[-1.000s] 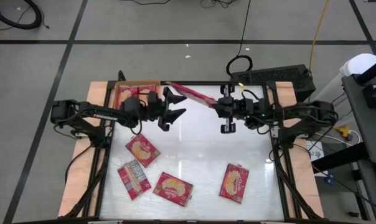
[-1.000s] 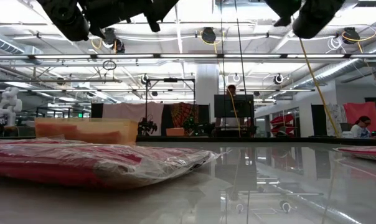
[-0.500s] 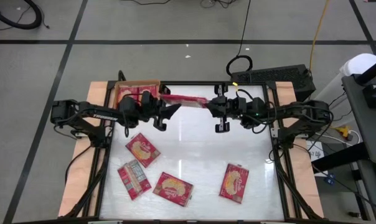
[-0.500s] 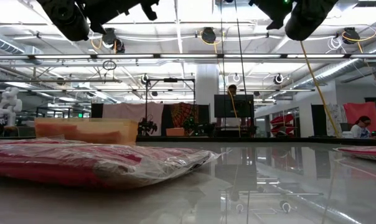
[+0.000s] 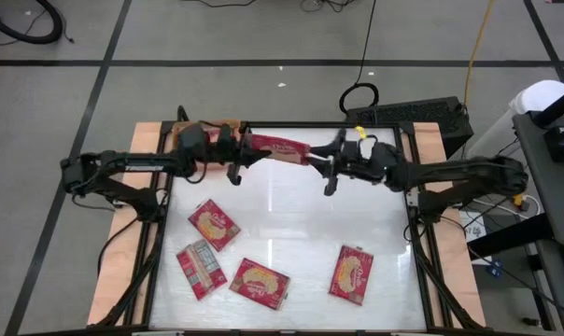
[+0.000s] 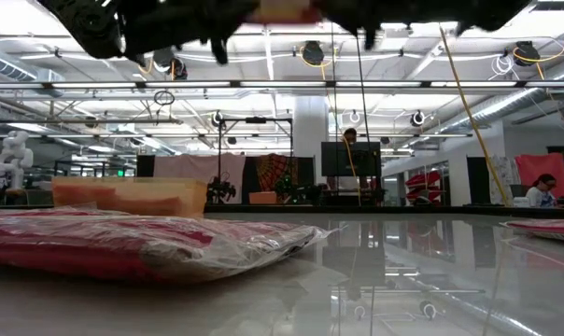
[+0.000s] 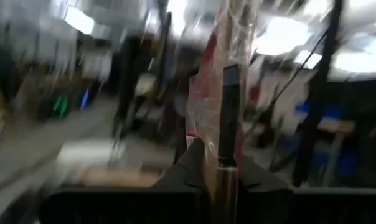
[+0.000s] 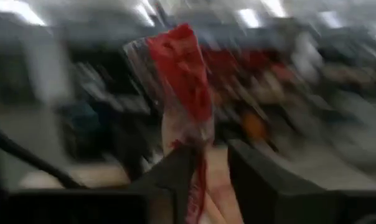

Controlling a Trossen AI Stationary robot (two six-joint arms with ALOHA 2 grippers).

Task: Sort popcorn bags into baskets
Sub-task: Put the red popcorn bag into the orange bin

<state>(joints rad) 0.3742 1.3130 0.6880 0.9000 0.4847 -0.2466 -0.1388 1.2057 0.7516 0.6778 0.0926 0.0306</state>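
Note:
One popcorn bag (image 5: 277,147) hangs in the air over the table's far edge, stretched between both arms. My left gripper (image 5: 240,152) is shut on its left end, and in the left wrist view the bag (image 7: 213,81) stands clamped between the dark fingers (image 7: 228,124). My right gripper (image 5: 324,163) is at the bag's right end. Its fingers (image 8: 175,180) stand apart, with the bag (image 8: 182,68) loose between them. The orange basket (image 5: 207,125) lies just behind the left gripper, mostly hidden by that arm, and it also shows in the low view (image 6: 133,194).
Several more popcorn bags lie flat on the glossy tabletop: three at front left (image 5: 214,225) (image 5: 201,269) (image 5: 260,283) and one at front right (image 5: 351,274). Light wooden boards (image 5: 114,280) flank the table. A black box (image 5: 422,114) sits behind the far right corner.
Both grippers and the raised bag have shifted left toward the basket. The left gripper has shut on the bag's end, and the right gripper's fingers have parted.

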